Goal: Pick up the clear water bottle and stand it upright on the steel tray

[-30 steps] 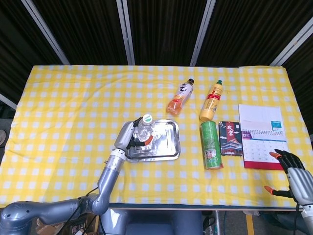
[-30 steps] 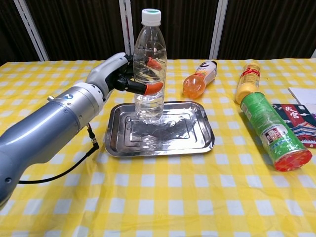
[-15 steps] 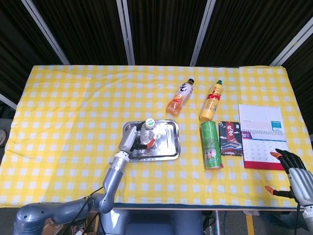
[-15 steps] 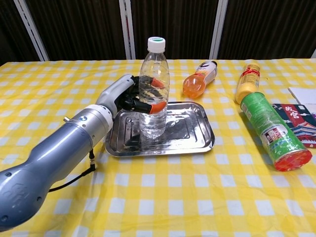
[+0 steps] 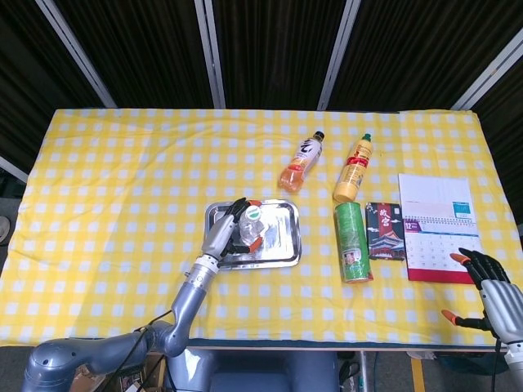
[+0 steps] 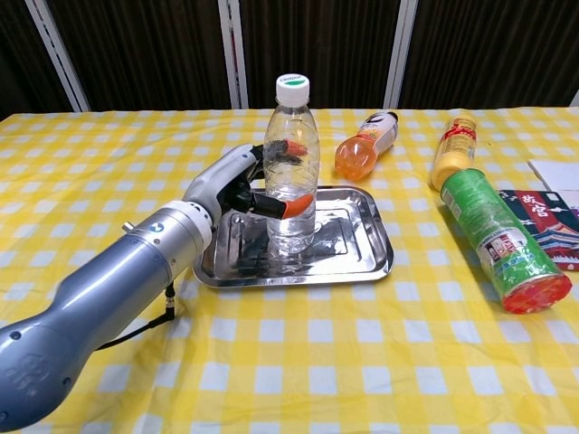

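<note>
The table (image 5: 122,180), under yellow check cloth, is bare across its whole left half; everything else crowds centre and right. A calendar (image 5: 435,224) lies near the right edge, with a dark booklet (image 5: 384,231) just left of it. The tray (image 6: 362,244) sits at mid-table, about midway between the front and back edges. On it the bottle (image 6: 291,172) stands upright, cap up, its base on the tray floor. The left hand (image 6: 237,185) grips the bottle from the left side, orange-tipped fingers (image 6: 294,207) wrapped round its front. To the right of the tray a green can (image 6: 493,240) lies on its side, near but apart; beyond it lie a yellow bottle (image 6: 452,149) and an orange drink (image 6: 366,143), both on their sides behind the tray.

Only the head view shows the right hand (image 5: 490,286), off the table's front right corner, well apart from everything, fingers spread and holding nothing. The chest view alone shows the bottle's full height and the fingers through its clear wall.
</note>
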Controlling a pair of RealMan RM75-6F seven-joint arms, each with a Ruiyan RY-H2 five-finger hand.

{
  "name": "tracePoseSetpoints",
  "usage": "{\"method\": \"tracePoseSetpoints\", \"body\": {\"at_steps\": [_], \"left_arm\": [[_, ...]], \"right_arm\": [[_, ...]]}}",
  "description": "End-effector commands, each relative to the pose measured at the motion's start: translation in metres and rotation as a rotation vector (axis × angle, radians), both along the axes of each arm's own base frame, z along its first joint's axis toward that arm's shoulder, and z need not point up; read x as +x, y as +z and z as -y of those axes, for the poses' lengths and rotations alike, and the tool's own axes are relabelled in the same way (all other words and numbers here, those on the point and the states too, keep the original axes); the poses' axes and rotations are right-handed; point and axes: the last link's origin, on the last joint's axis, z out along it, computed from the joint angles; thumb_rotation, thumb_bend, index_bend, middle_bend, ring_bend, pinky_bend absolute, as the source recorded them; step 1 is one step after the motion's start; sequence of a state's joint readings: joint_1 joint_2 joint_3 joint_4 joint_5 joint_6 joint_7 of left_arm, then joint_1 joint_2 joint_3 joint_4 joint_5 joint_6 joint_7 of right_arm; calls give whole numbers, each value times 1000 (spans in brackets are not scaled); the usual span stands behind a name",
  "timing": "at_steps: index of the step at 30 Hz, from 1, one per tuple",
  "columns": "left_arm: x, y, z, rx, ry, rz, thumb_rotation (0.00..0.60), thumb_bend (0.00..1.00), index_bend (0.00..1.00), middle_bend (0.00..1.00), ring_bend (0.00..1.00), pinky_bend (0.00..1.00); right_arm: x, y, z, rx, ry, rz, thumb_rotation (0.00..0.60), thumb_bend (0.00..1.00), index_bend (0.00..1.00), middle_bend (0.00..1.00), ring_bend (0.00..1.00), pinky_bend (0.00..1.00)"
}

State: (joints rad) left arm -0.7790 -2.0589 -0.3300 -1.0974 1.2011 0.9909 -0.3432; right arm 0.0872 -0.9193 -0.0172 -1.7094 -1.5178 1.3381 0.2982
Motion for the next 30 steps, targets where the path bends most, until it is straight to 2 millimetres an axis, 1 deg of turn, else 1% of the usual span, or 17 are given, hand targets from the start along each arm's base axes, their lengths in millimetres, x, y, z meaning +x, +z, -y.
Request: {"method": "tracePoseSetpoints", "body": {"at_steps": [1, 5, 10, 13, 17, 21, 24, 25, 27, 28, 29, 30], "left_arm": [[-1, 2, 1, -13, -16, -12, 600, 304, 88, 39, 0, 0], [-3, 5, 1, -16, -14, -19, 600, 304, 58, 7, 0, 0], [-5, 15, 0, 1, -9, -9, 600, 304, 37, 0, 0, 0], [-7, 25, 0, 19, -12, -5, 600, 293, 18, 0, 0, 0], [-12, 45, 3, 38, -16, -15, 600, 269, 0, 0, 0, 0], [-30, 89, 9, 94, -7, -97, 600, 257, 0, 0, 0, 0], [-54, 134, 19, 137, 42, -224, 600, 257, 0, 0, 0, 0], [-59, 144, 22, 141, 56, -249, 600, 257, 0, 0, 0, 0], [-76, 175, 32, 145, 108, -327, 600, 258, 0, 0, 0, 0], [-87, 193, 38, 165, 131, -388, 600, 261, 2, 0, 0, 0], [-94, 206, 42, 185, 141, -439, 600, 274, 9, 0, 0, 0], [-105, 223, 51, 209, 154, -501, 600, 284, 15, 0, 0, 0]], "right_arm": [[0, -1, 0, 3, -1, -2, 600, 159, 169, 97, 43, 46], [-1, -1, 0, 2, -6, -2, 600, 158, 169, 97, 43, 45], [-1, -2, 1, 6, -8, -2, 600, 158, 170, 97, 43, 45], [-1, -3, 1, 9, -6, -1, 600, 158, 176, 97, 43, 46], [0, -3, 2, 11, -4, -1, 600, 158, 177, 97, 43, 45], [1, -5, 2, 16, -3, -3, 600, 158, 178, 97, 43, 45], [5, -7, 1, 23, 9, -4, 600, 158, 178, 97, 43, 45], [6, -7, 0, 24, 11, -4, 600, 158, 178, 97, 43, 45], [9, -8, -1, 26, 18, -2, 600, 157, 178, 97, 43, 45], [10, -8, -1, 25, 20, -4, 600, 157, 178, 97, 43, 45], [11, -8, -2, 25, 21, -6, 600, 157, 178, 97, 43, 45], [12, -8, -2, 24, 23, -5, 600, 157, 178, 97, 43, 45]]}}
